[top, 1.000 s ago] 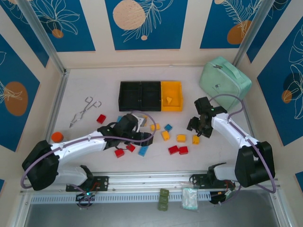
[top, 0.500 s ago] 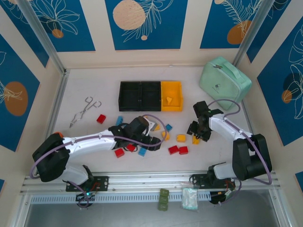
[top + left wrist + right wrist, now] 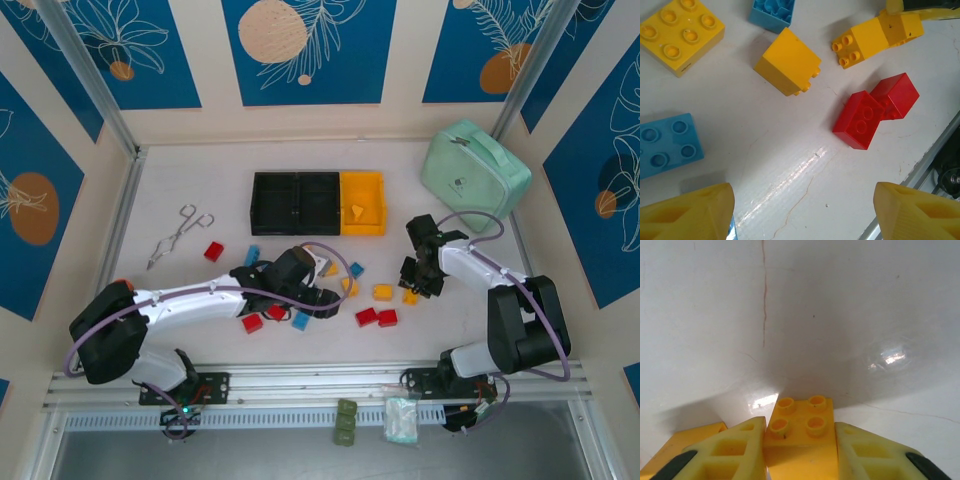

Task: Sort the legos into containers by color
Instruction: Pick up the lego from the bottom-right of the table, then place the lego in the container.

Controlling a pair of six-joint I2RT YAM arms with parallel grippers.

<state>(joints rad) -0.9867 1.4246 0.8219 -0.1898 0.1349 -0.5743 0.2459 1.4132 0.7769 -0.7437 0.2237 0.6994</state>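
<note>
My right gripper (image 3: 800, 432) is shut on a yellow lego (image 3: 799, 416), its studs showing between the two fingers, low over the white table. From above, that gripper (image 3: 417, 283) is at the right of the scattered legos. My left gripper (image 3: 802, 215) is open over bare table, nothing between its fingers; two red legos (image 3: 871, 111), yellow legos (image 3: 787, 61) and a blue lego (image 3: 667, 145) lie just beyond it. The containers stand at the back: two black bins (image 3: 296, 202) and a yellow bin (image 3: 362, 203) in a row.
A mint-green case (image 3: 474, 175) lies at the back right. Metal tongs (image 3: 178, 234) lie at the left. More red (image 3: 213, 251), blue (image 3: 355, 269) and yellow (image 3: 382, 292) legos are scattered mid-table. Olive-green bricks (image 3: 346, 420) rest beyond the front rail.
My right gripper came down and closed on the yellow lego. The left arm reached further right over the legos, then held still with its jaws unchanged.
</note>
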